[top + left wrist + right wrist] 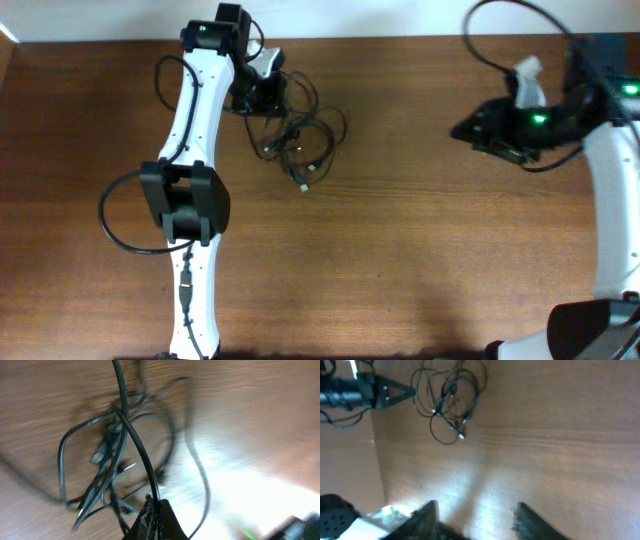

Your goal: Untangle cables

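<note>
Pinching a strand of the cables (291, 137) on the worktop (420, 250), the left fingers (157, 516) are closed tight. The right fingers (427, 515) stand apart, empty.

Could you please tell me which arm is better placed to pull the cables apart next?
Probably the left. The left hand is shut on a strand of the cables, right at the tangle. The right hand stands open and empty, well away across the table.

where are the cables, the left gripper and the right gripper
cables (289, 138), overhead view, middle of the tangle
left gripper (152, 507), left wrist view, shut fingertips pinching a cable
right gripper (476, 512), right wrist view, midway between open fingers
</note>
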Available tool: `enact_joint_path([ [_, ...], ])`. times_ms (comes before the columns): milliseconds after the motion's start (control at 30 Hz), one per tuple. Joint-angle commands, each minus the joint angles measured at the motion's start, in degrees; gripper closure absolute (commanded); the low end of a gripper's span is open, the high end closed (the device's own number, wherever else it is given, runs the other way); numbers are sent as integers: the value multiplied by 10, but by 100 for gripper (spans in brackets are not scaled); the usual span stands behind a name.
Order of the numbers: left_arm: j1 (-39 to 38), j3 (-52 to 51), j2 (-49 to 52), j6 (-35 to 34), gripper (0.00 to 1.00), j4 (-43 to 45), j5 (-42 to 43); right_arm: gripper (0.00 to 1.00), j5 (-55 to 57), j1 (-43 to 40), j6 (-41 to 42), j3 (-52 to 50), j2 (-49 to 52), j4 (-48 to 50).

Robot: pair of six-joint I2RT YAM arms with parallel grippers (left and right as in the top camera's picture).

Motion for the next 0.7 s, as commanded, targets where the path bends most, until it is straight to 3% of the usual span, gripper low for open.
enact_joint_path([
  [0, 4, 118, 2, 38, 100, -19, 220, 41, 49, 72, 65, 2, 8, 34],
  [67, 4, 219, 2, -9, 100, -32, 291, 41, 61, 110, 96, 1, 18, 73],
  [167, 3, 299, 2, -106, 100, -32, 302, 43, 60, 128, 130, 1, 28, 116],
  [267, 3, 310, 3, -111, 100, -34, 365, 49, 57, 144, 166, 1, 35, 156],
  [467, 4, 310, 3, -135, 100, -33, 367, 54, 60, 216, 225, 1, 79, 203],
  [667, 3, 310, 3, -136, 100, -32, 390, 60, 33, 227, 245, 1, 152, 226],
])
